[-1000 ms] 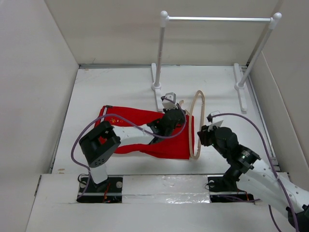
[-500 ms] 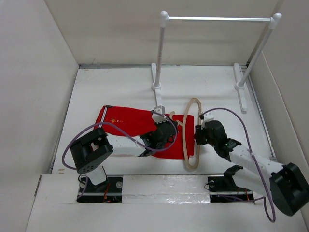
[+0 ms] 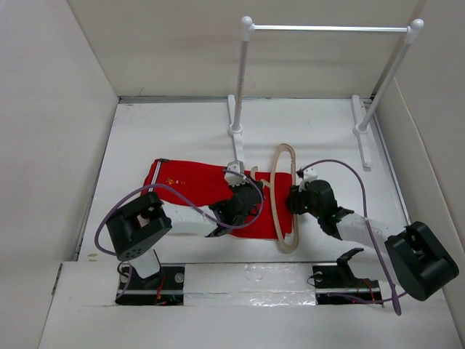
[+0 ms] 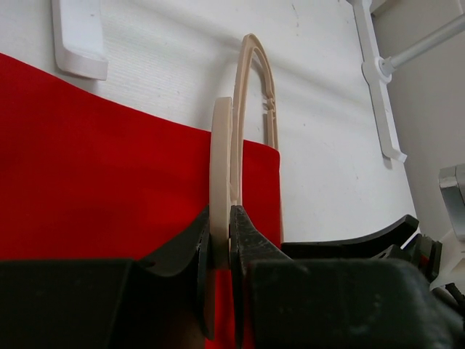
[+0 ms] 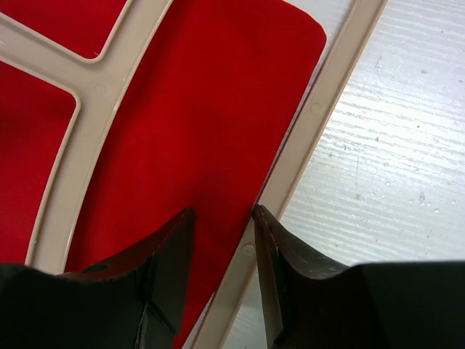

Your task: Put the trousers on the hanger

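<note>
Near the middle of the table (image 3: 182,131) lie the trousers (image 3: 192,185), spread flat as a red strip with their white-trimmed end to the left. Their right end reaches the hanger (image 4: 220,160). From above, the hanger shows as a narrow beige loop running front to back across that right end. Whether it lies flat or is tipped on edge cannot be told. In the right wrist view red cloth fills the openings between the hanger's bars, and a rounded corner of cloth stops just inside the outer rim, with bare table beyond it. The left gripper (image 4: 219,214) sits over the trousers on the hanger's left side, its two fingers pressed together on one flat beige bar. The right gripper (image 5: 223,211) is on the hanger's right side, its fingers a little spread. The outer rim runs along the inside of one finger, and red cloth shows in the gap up to the other, so the rim is straddled, not pinched. The two grippers face each other with the loop between them. Behind them stands the white rail stand (image 3: 327,29), close to the trousers, with its left foot (image 4: 76,43) just beyond the cloth's far edge. A purple cable (image 3: 145,193) loops along the left arm.
</note>
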Controlling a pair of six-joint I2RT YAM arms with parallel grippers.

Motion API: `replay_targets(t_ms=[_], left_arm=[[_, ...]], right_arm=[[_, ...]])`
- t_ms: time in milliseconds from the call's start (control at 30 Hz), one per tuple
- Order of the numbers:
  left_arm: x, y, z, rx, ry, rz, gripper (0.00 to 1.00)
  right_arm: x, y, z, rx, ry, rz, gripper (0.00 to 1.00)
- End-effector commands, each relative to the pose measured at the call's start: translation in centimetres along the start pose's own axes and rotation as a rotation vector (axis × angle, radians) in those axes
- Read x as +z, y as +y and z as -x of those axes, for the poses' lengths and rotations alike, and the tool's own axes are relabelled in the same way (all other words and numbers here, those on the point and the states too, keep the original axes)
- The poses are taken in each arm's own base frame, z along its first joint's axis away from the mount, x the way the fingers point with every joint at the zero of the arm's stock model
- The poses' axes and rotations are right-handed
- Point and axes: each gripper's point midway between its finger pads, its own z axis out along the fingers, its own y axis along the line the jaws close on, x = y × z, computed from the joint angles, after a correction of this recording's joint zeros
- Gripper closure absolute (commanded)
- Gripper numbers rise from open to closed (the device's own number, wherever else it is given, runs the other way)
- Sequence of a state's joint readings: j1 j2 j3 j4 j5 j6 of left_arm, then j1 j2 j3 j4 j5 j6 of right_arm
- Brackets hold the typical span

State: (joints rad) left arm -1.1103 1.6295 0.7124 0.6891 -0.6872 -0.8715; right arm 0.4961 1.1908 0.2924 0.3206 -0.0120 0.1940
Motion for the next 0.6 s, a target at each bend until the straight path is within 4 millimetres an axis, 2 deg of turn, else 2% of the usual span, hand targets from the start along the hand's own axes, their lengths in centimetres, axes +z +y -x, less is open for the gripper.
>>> replay_targets(t_ms=[0,100,133,233,267,333,400,433,533,567], left_arm=[[-0.2,0.4,-1.7,0.065,0.052,-0.015,1.0],[0.3,0.4,-2.2,0.059,0.061,-0.026,1.0],[0.4,0.2,-2.5,0.06,0.071,-0.034,1.0],[0.7,0.8,-3.3,0.079,0.087,-0.013,1.0],[0.7,1.0,-3.4,0.076,0.087,-0.013,1.0],[0.6,1.1,-3.4,0.078,0.086,-0.014,1.0],[0.5,1.2,-2.8,0.088,0.074,-0.003,1.0],[0.4,1.5,-2.6,0.096,0.066,0.004,1.0],[0.2,1.8,-1.6,0.119,0.043,0.005,1.0],[0.0,2.0,-1.3,0.137,0.041,0.009,1.0]], right_arm=[[0.4,0.6,0.2,0.026,-0.03,0.037,0.56],[0.7,1.3,0.3,0.021,-0.029,0.075,0.66],[0.8,1.3,0.3,0.015,-0.026,0.077,0.83],[0.5,1.5,0.6,0.02,-0.041,0.084,0.97],[0.3,1.5,0.8,0.019,-0.047,0.085,0.98],[-0.7,1.2,2.6,0.02,-0.106,0.069,1.0],[-1.7,0.6,3.2,0.022,-0.127,0.033,1.0],[-2.7,0.4,5.1,0.023,-0.194,0.021,1.0],[-4.7,-2.3,7.1,0.019,-0.243,-0.087,1.0],[-5.7,-4.0,7.6,0.031,-0.249,-0.147,1.0]])
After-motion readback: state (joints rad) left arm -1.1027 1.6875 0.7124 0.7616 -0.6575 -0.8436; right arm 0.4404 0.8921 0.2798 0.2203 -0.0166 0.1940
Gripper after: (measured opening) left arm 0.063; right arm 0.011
